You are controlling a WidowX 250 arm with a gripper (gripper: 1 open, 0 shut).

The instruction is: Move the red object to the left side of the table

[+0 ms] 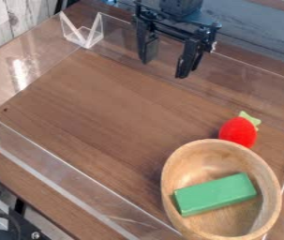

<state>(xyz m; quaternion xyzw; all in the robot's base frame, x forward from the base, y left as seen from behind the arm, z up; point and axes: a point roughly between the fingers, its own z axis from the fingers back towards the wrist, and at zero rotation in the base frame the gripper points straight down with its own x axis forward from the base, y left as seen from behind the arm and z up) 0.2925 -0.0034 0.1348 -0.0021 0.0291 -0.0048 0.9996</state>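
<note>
The red object (242, 131) is a small round bright-red toy with a tiny green top, resting on the dark wood-grain table (107, 122) at the right, just above the wooden bowl's rim. My gripper (166, 62) hangs over the far middle of the table, pointing down, its two black fingers spread wide with nothing between them. It stands well apart from the red object, up and to the left of it.
A light wooden bowl (196, 165) at the front right holds a green rectangular block (215, 194). Low clear acrylic walls (56, 169) edge the table. A clear folded stand (81, 31) sits at the far left corner.
</note>
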